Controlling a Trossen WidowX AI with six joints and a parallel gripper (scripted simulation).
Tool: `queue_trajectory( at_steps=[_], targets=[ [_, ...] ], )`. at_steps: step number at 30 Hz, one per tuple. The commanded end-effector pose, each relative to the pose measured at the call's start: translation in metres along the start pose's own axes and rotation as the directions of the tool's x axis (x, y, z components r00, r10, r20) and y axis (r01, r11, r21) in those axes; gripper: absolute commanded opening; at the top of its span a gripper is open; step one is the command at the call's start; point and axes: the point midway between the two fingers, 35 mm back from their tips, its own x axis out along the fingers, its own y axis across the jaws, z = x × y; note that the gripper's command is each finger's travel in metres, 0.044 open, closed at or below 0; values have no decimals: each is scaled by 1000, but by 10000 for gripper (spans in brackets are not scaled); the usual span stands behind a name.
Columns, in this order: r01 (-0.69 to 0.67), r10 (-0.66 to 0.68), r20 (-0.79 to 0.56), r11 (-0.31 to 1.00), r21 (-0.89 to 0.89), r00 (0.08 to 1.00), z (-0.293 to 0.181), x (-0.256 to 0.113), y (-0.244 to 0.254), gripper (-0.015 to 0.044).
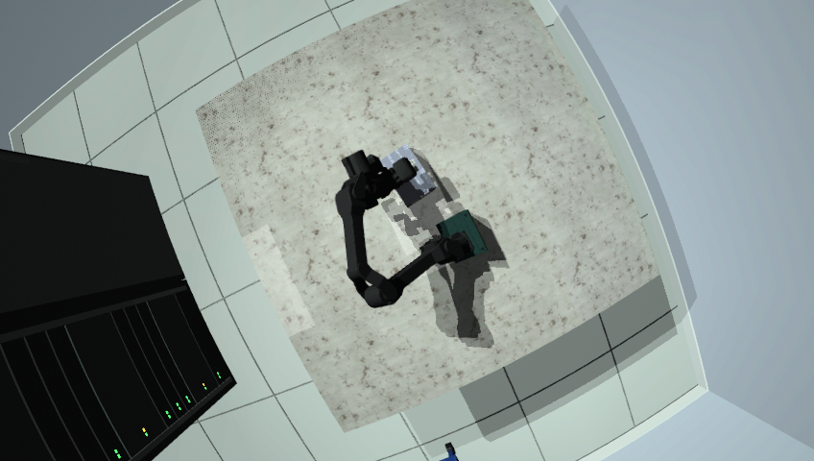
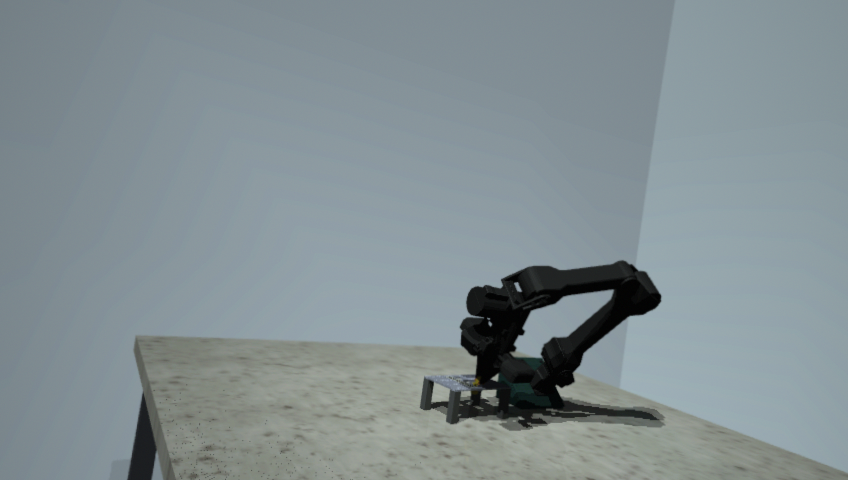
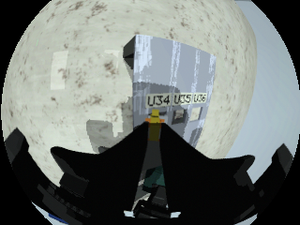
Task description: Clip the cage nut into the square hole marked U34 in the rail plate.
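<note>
Hand clamped on the nut at U34

The hand [image 1: 404, 178] [image 2: 479, 380] [image 3: 154, 127] points down at the plate, its dark fingertips nearly together and clamped on the nut [image 2: 476, 382] [image 3: 155, 115]. The nut is yellow, with orange showing at either side of it between the tips. From where I stand it sits right at the U34 hole, at the level of the plate's top; whether its wings are hooked through, I cannot tell.

Just past the nut, the U34 label [image 3: 158, 100] lies on the plate [image 1: 412, 193] [image 2: 443, 381] [image 3: 157, 63]. Next to it come the U35 label [image 3: 182, 98] and the U36 label [image 3: 200, 97], each with a square hole by it. The plate is pale blue-grey with whitish streaks, and it stands raised on grey legs [image 2: 426, 394], partly in the arm's shadow.

Above the hand the black arm [image 1: 355, 239] [image 2: 586, 277] bends at a high elbow, then slopes down to its foot by a dark green block [image 1: 469, 227] [image 2: 526, 399], which is near the plate but apart from it. All of this stands on the speckled bench [image 1: 514, 142] [image 2: 297, 404] [image 3: 42, 84], with dark shadows stretching beside the arm.

Farther out, a black cabinet [image 1: 74, 228] with small green and amber lights stands beyond one side of the bench, over a pale tiled floor [image 1: 251, 353].
</note>
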Motion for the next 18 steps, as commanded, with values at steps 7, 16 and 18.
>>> queue_trajectory(
  at_steps=[7,16,18],
  targets=[
    [-11,11,-2,1000,-3,1000,-1,0,0,27],
    [-33,33,-2,999,-3,999,-1,0,-1,27],
    [-36,36,-2,999,-3,999,-1,0,-1,27]
  ],
)
